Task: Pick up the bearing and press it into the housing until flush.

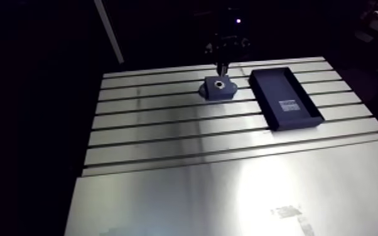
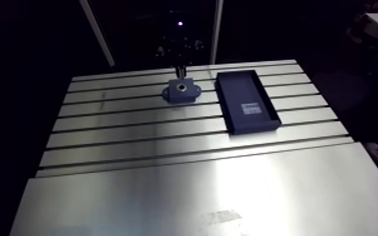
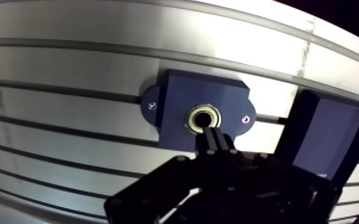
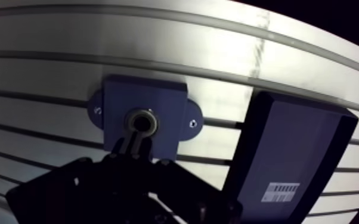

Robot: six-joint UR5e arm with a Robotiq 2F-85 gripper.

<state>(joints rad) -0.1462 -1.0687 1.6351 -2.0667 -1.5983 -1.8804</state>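
A dark blue housing block with two screw ears lies on the slotted table. The metal bearing sits inside its round bore, and its ring looks level with the block's top face. My gripper hangs just over the housing. Its two fingers are pressed together, and their tips rest at the near edge of the bearing. Nothing is held between them. In the arm view the gripper comes straight down onto the housing at the far middle of the table.
A dark rectangular tray with a small white label lies just right of the housing. The slotted table runs toward the camera and ends in a smooth plate at the front.
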